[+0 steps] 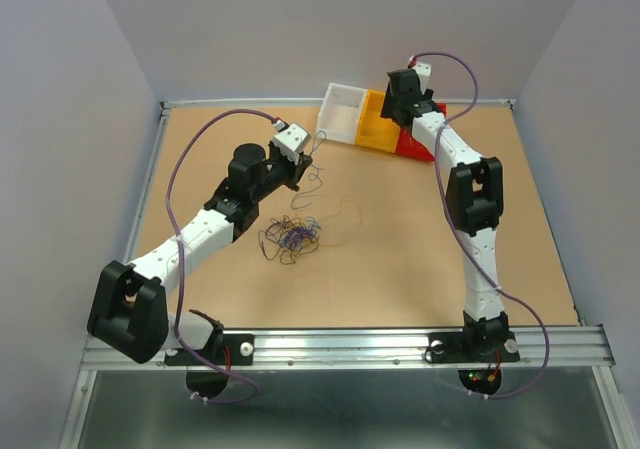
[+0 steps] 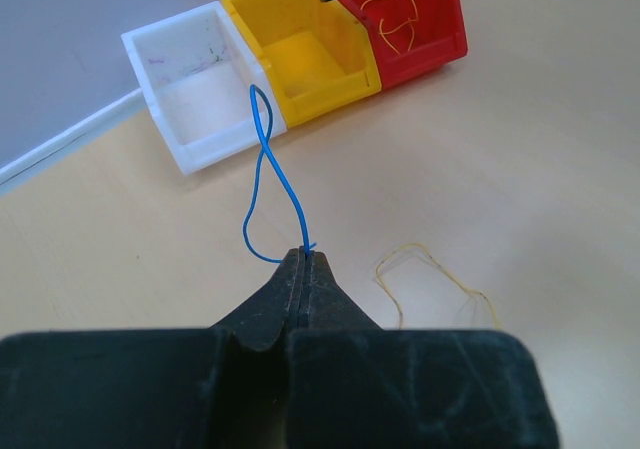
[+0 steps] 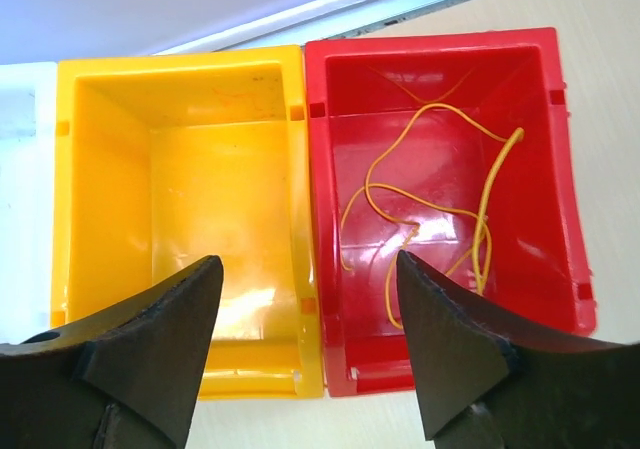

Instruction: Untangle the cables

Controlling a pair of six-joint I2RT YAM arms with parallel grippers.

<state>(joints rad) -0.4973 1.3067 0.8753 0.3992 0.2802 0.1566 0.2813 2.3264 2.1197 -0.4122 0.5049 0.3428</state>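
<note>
Cables [image 1: 291, 237] lie knotted mid-table, near the left arm. My left gripper [image 2: 303, 259] pinches one blue strand [image 2: 268, 154]; my right gripper [image 3: 305, 299] hangs open, empty, by the far red bin [image 3: 540, 219], which holds a yellow strand [image 3: 430, 207]. Next, I judge: carry blue to a bin.

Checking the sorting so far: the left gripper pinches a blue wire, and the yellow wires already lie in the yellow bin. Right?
Not quite. The right wrist view shows the yellow wires lying in the red bin, not the yellow bin. The rest holds: the left gripper pinches a blue wire.
</note>
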